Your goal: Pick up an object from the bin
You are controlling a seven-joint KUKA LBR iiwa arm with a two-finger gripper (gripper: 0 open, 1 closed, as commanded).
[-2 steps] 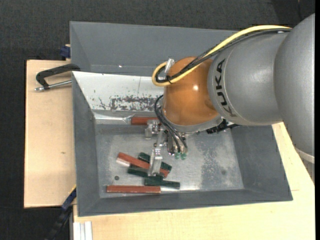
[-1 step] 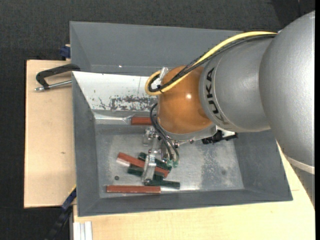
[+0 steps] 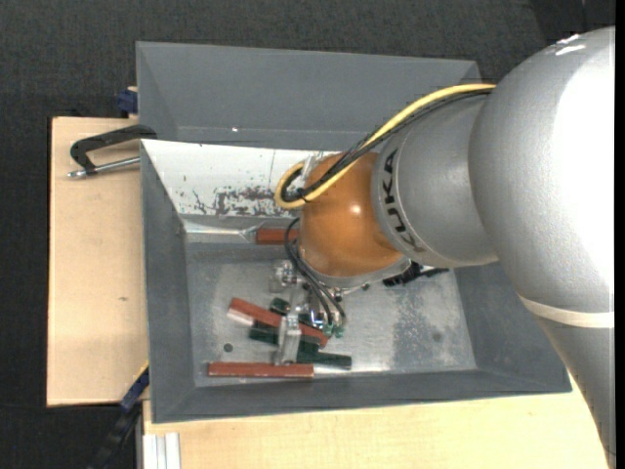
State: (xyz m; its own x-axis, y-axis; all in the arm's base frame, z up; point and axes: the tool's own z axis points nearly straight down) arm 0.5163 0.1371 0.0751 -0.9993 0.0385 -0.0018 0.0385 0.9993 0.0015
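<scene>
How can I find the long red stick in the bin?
Look in the grey bin, by its near wall. The red stick lies flat along that wall. It is about as long as the slanting red piece behind it.

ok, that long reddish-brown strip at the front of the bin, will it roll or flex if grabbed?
Probably stiff: the reddish-brown strip lies dead straight. It looks flat, so it should slide rather than roll. Grabbed near one end it would likely tilt, being long.
</scene>
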